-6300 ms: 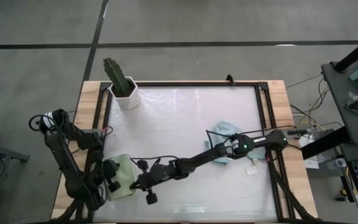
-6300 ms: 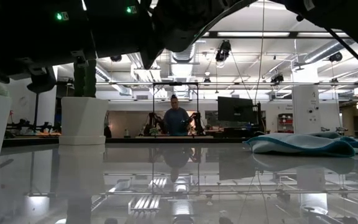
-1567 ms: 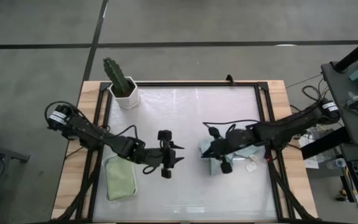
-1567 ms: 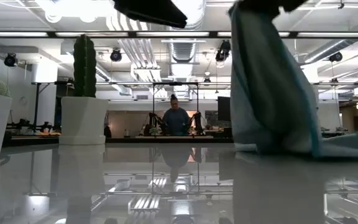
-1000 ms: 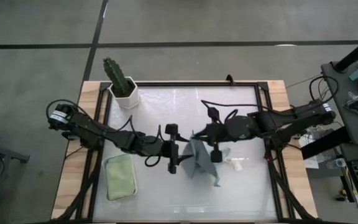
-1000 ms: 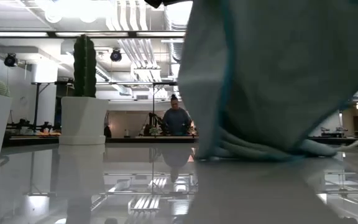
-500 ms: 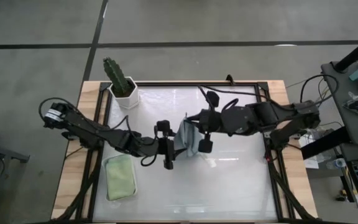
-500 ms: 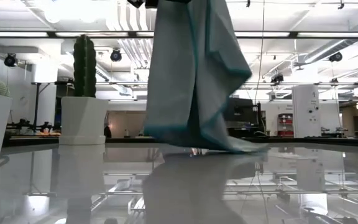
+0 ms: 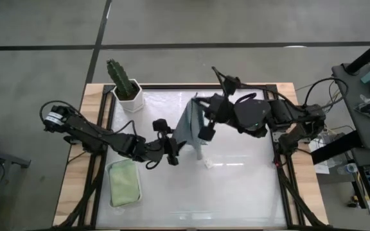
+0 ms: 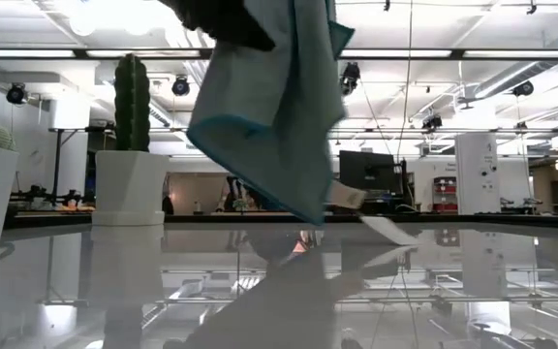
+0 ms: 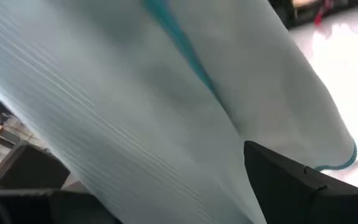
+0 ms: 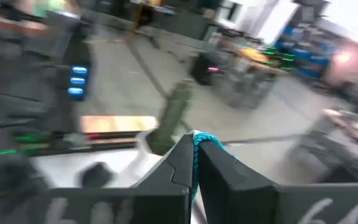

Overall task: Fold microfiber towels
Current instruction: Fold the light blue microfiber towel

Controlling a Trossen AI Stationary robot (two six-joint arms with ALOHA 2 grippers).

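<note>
While the right gripper [image 9: 196, 102] holds the pale blue towel [image 9: 190, 128] up over the middle of the counter [image 9: 236, 186], its jaws are clenched on the towel's teal-edged top corner, which peeks out between the two fingers in the right wrist view [image 12: 195, 149]. From that pinch the towel hangs free in loose folds, its lower corner clear of the glossy surface in the low view [image 10: 269, 107]. At the towel's lower edge sits the left gripper [image 9: 172, 153], jaws released and spread wide; in the left wrist view the cloth [image 11: 135, 106] fills the space just ahead of its fingers [image 11: 291, 180], but I cannot tell whether they touch it. A sage green towel [image 9: 124, 182] lies folded flat near the counter's front left corner. A cactus [image 9: 122, 78] in a white pot stands at the far left corner.
</note>
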